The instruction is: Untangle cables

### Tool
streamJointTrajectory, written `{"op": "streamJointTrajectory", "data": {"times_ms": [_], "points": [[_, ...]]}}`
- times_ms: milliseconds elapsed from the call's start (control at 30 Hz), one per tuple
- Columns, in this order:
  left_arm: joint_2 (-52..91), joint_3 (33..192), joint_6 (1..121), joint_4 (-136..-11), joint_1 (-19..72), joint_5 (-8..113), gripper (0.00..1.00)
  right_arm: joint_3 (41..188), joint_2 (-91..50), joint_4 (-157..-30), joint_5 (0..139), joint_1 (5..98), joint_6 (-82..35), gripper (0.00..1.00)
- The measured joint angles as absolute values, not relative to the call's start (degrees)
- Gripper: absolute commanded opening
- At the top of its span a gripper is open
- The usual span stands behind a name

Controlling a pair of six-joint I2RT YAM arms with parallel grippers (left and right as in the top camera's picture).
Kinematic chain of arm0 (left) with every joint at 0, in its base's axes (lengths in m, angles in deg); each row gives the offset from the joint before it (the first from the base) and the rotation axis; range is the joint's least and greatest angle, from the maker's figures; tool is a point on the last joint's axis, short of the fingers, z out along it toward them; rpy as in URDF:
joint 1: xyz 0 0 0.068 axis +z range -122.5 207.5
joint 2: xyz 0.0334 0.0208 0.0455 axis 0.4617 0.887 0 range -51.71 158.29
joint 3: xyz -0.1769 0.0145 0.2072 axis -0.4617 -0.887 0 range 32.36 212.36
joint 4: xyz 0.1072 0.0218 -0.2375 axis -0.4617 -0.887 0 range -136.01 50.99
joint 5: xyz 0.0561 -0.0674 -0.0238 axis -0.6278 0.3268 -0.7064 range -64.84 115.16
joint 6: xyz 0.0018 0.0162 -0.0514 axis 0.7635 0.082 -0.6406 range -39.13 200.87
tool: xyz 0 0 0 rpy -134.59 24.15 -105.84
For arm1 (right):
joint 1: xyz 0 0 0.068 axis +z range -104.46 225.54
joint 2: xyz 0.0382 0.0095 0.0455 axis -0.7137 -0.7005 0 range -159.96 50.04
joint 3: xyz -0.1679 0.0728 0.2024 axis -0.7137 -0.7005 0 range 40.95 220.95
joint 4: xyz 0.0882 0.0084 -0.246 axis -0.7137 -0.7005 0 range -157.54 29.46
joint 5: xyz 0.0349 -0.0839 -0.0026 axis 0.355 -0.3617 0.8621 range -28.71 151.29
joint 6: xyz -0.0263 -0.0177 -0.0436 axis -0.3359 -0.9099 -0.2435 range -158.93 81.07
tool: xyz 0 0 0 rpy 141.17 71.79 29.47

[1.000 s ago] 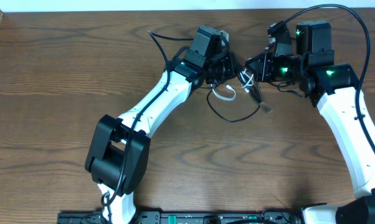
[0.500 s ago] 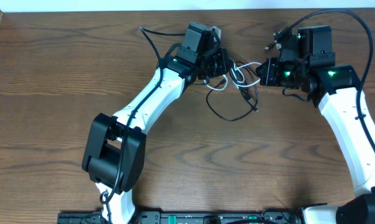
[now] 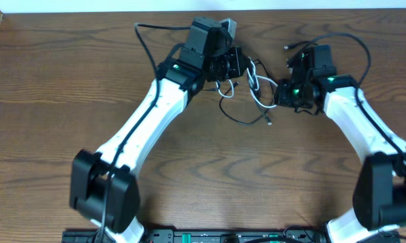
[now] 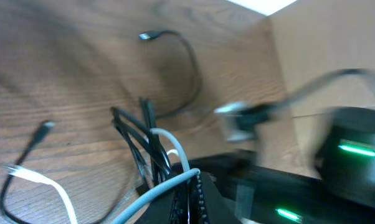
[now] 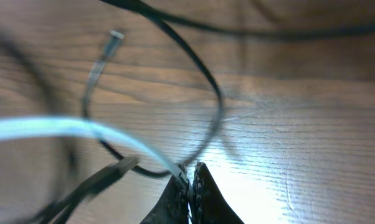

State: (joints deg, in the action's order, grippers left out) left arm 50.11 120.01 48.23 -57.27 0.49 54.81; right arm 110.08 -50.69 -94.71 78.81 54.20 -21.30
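Now, just left of the white cable (image 3: 256,88), your left gripper (image 3: 238,65) has its fingers together. They are pinched on that cable along with a few black strands, though its wrist view is blurred. Just below the white cable's loops, the black cable (image 5: 218,109) lies in an open curve on the table (image 3: 54,81), its small plug end free. Just right of the white cable, your right gripper (image 3: 278,94) has its fingertips closed tight on a white strand.
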Motion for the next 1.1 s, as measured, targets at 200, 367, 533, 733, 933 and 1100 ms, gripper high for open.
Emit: {"op": "streamJointTrajectory", "data": {"times_ms": [200, 367, 533, 733, 933, 1100], "points": [[44.9, 120.0, 48.4, -58.1, 0.5, 54.8, 0.07, 109.9, -53.7, -92.3, 78.9, 54.2, -21.3, 0.01], [40.6, 119.9, 48.4, -58.4, 1.0, 54.9, 0.07, 109.9, -56.1, -91.8, 79.1, 54.2, -21.3, 0.01], [36.6, 119.8, 48.4, -58.1, 2.1, 56.8, 0.07, 109.9, -57.8, -92.0, 78.8, 54.0, -21.3, 0.01], [35.2, 119.8, 48.6, -59.4, 4.3, 60.0, 0.08, 109.9, -58.2, -92.0, 78.8, 54.0, -21.3, 0.02], [35.3, 119.8, 52.0, -64.9, 5.0, 60.1, 0.07, 109.9, -58.2, -91.7, 80.5, 54.0, -21.9, 0.08], [35.3, 119.8, 54.4, -71.6, 5.0, 56.3, 0.07, 109.9, -58.1, -90.8, 83.9, 54.0, -24.8, 0.26]]}}
